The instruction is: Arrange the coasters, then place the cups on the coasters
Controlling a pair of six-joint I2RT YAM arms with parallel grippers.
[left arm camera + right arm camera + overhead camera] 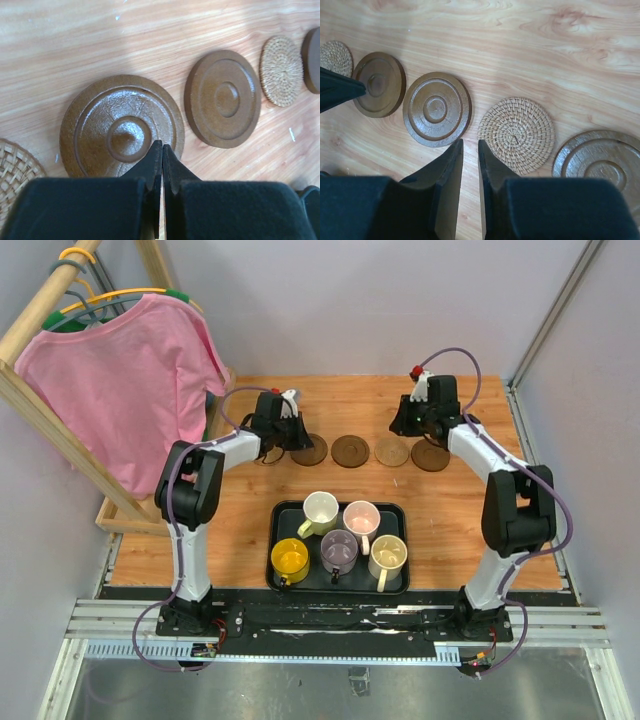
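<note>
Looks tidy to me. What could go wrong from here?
The left hand, closed, sits right over a brown coaster; a sideways move might push it out of the row. The five cups stand crowded in the black tray, so lifting one might knock its neighbour.

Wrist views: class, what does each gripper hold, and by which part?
Nothing. The left gripper is shut empty over a brown coaster; the right gripper has fingers slightly apart over the table.
</note>
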